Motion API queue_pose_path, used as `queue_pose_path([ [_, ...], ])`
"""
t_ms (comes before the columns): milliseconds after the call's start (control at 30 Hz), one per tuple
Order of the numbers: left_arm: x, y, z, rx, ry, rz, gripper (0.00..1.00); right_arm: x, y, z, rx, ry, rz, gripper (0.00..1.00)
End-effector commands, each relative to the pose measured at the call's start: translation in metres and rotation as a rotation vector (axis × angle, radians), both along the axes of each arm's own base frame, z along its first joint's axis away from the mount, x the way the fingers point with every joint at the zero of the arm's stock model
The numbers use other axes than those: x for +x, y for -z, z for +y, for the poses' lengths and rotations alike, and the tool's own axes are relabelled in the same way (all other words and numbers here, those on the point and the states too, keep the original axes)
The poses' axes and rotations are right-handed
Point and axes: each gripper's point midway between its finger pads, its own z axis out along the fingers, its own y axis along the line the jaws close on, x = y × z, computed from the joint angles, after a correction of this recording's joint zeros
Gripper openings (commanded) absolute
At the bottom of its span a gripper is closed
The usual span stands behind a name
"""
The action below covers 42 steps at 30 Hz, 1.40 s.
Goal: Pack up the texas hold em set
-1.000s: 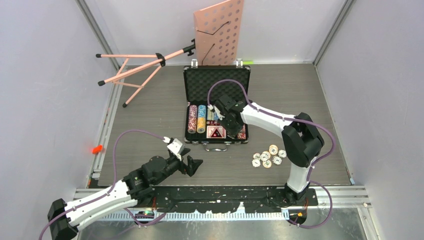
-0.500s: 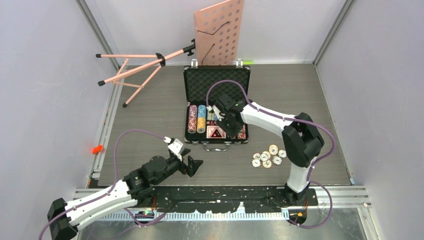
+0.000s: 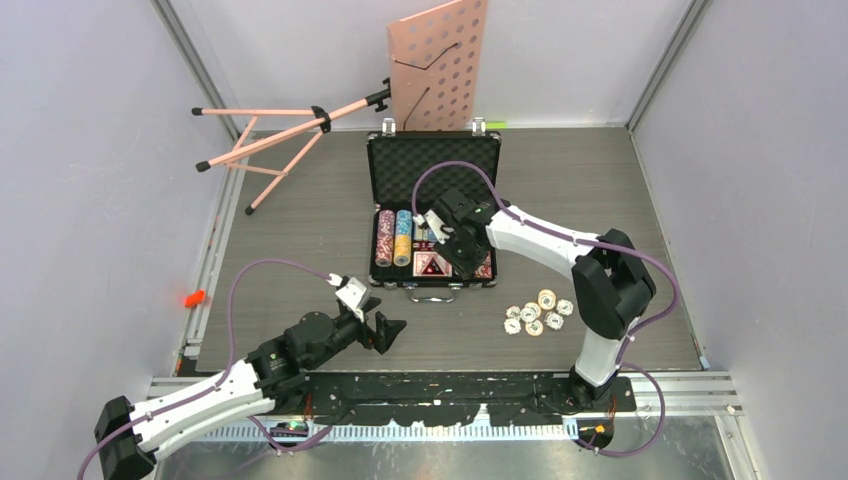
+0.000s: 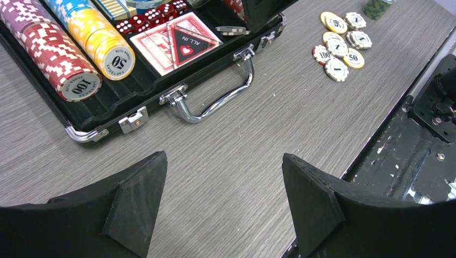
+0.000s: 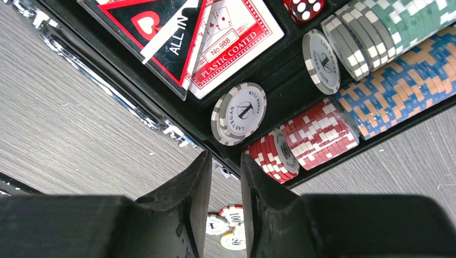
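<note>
Chips (image 3: pixel 536 312) loose beside the briefcase (image 3: pixel 395 175) look slick and thin, probably best pinched edgewise. Right claw (image 5: pixel 224 161) narrowly parted, empty; left claw (image 4: pixel 223 161) gapes.

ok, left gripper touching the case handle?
Apart. The left wrist view shows a strip of table between the open left gripper and the case handle.
</note>
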Motion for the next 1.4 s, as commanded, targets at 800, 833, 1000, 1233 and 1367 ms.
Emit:
queue_pose_path([
  [800,0.003,-0.012,-0.004,-0.038,0.0,-0.024,0.84,0.002,0.003,0.007,0.003,-0.057,0.013,0.4],
  [833,0.003,-0.011,-0.004,-0.037,-0.001,-0.024,0.84,0.003,0.004,0.007,-0.004,-0.053,0.01,0.41],
  [1000,0.003,-0.012,-0.004,-0.038,0.0,-0.025,0.83,0.025,0.003,-0.001,-0.06,0.003,-0.091,0.4],
  [1233,0.003,-0.012,-0.003,-0.04,-0.001,-0.026,0.83,0.041,-0.008,0.002,-0.04,0.036,-0.184,0.34],
  [1367,0.003,-0.012,-0.003,-0.039,-0.001,-0.027,0.83,0.041,-0.008,0.005,-0.03,0.026,-0.18,0.31],
])
